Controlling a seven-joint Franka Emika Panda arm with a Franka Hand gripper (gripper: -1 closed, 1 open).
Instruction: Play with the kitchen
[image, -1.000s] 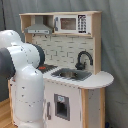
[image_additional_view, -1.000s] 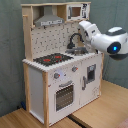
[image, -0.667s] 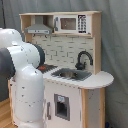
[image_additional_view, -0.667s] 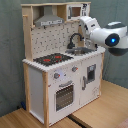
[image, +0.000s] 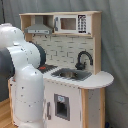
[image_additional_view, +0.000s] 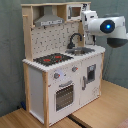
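White-and-wood kitchen (image_additional_view: 60, 75): one sink (image_additional_view: 82, 50), two knobs (image_additional_view: 57, 76)

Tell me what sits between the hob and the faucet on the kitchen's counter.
In the second exterior view, only bare white counter and the silver sink lie between the hob and the black faucet; nothing loose rests there.
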